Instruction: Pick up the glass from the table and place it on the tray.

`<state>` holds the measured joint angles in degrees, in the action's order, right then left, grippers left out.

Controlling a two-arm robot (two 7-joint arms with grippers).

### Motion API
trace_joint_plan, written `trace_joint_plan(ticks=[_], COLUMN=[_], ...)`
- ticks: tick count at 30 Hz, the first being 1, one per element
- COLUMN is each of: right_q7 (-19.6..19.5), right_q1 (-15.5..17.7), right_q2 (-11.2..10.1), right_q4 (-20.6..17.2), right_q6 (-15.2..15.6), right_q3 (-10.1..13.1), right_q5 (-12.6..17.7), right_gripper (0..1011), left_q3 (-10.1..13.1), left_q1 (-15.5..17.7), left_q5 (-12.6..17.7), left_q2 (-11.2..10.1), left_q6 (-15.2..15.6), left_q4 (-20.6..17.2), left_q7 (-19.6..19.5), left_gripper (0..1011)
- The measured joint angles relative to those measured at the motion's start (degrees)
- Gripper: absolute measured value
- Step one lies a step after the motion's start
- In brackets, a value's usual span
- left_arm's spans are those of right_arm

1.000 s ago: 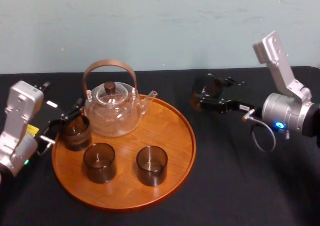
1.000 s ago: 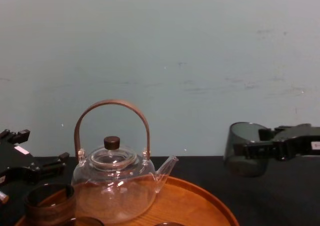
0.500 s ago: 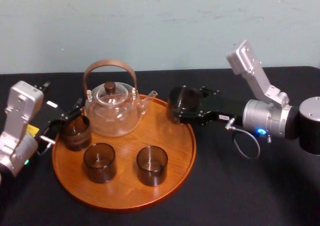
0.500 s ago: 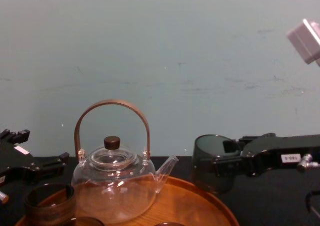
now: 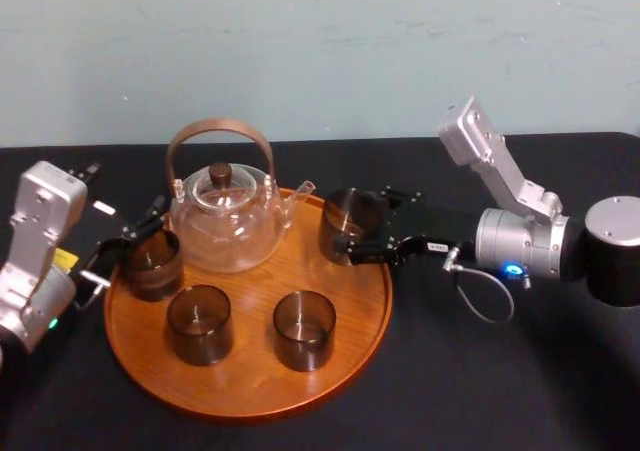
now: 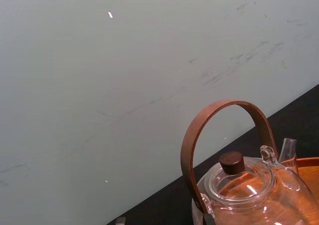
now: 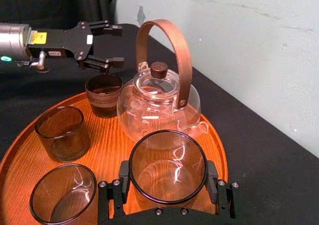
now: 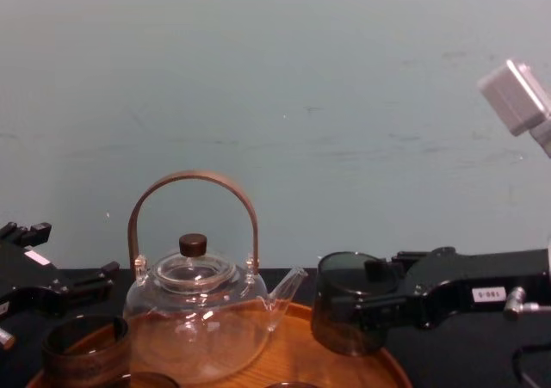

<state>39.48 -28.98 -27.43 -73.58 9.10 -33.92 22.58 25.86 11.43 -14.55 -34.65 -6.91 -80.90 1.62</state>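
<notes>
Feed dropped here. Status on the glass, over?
Right gripper shut on glass, at tray's right side, near teapot spout. Left gripper open, by far-left cup. Bare tray beneath glass.

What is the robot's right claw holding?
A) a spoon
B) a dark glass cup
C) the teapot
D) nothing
B: the right gripper is shut on the dark glass at the tray's right side; the left gripper is open at its left edge.

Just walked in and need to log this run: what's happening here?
The right end effector grips a smoky glass over the right rear of the wooden tray, beside the glass teapot; whether it touches the tray is unclear. The left end effector sits open at the tray's left edge.
</notes>
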Motion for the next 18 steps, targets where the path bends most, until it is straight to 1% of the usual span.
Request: trace_joint_plan(ticks=[4, 8, 18], right_q7=[0.77, 0.98, 1.21], right_q1=[-0.51, -0.75, -1.98], right_q2=[0.29, 0.58, 2.37], right_q4=[1.42, 2.26, 6.41], right_q6=[-1.27, -1.86, -3.69], right_q3=[-0.87, -1.27, -2.24], right_q5=[-0.03, -0.10, -0.64], right_gripper=[900, 900, 900], left_q3=[0.00, 0.00, 0.00], left_q1=[0.00, 0.00, 0.00], left_q5=[0.00, 0.00, 0.00], left_q2=[0.00, 0.00, 0.00], left_q6=[0.00, 0.00, 0.00], left_q4=[0.00, 0.00, 0.00], left_q7=[0.00, 0.00, 0.00], left_gripper=[1001, 1002, 1002])
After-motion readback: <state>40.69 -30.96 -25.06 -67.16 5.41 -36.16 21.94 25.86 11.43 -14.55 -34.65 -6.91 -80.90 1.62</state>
